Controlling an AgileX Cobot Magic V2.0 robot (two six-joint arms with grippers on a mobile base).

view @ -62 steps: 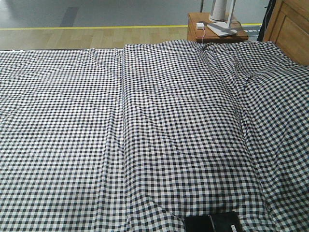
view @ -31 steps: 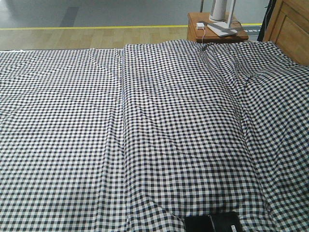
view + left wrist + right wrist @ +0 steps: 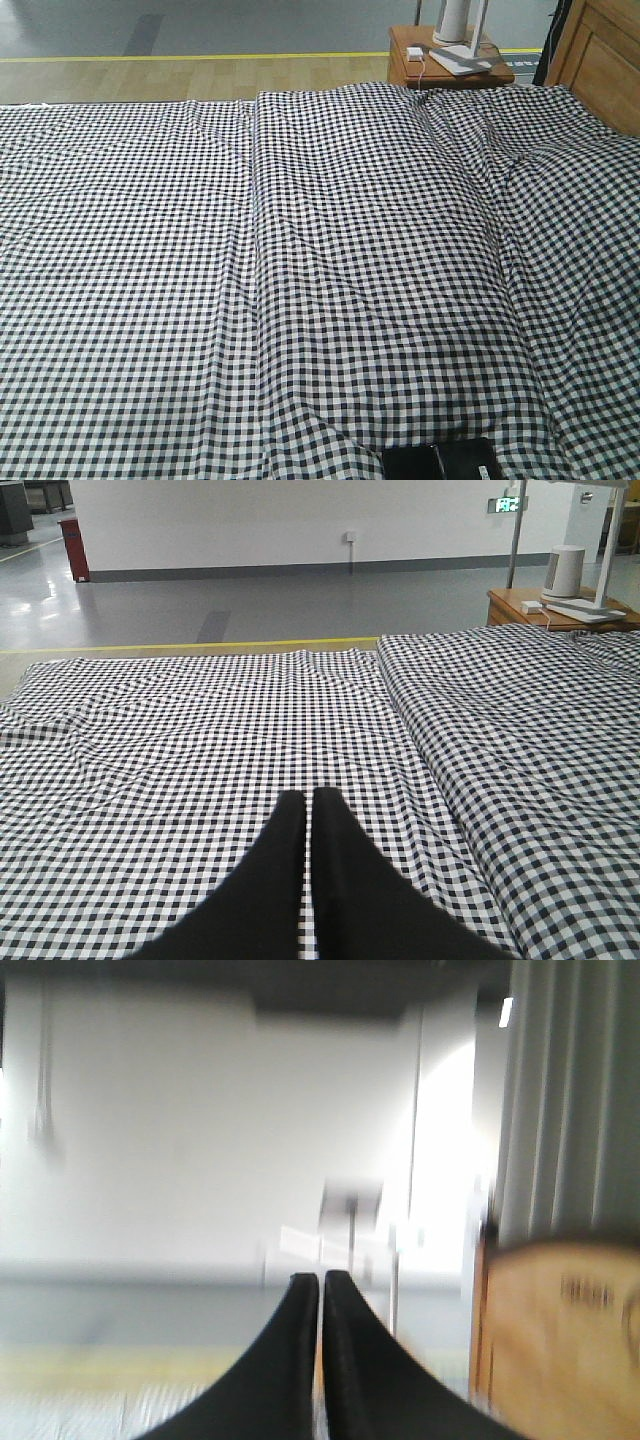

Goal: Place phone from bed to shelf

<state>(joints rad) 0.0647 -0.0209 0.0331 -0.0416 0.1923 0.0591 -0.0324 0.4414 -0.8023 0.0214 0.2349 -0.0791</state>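
The bed (image 3: 300, 250) fills the front view with its black-and-white check sheet, and its wooden headboard (image 3: 600, 60) stands at the far right. A glossy black flat object, which looks like the phone (image 3: 440, 461), lies on the sheet at the bottom edge, partly cut off, with a small white sticker on it. My left gripper (image 3: 307, 795) is shut with nothing in it and points level out across the bed (image 3: 200, 730). My right gripper (image 3: 321, 1278) is shut on nothing and points at a blurred wall. The shelf is out of view.
A small reddish-brown bedside table (image 3: 405, 62) with a white lamp base (image 3: 462, 55) and a charger stands beyond the bed's far edge. The right wrist view is blurred, with a pale brown wooden panel (image 3: 560, 1330) at its right. Grey floor with a yellow line (image 3: 200, 57) lies behind.
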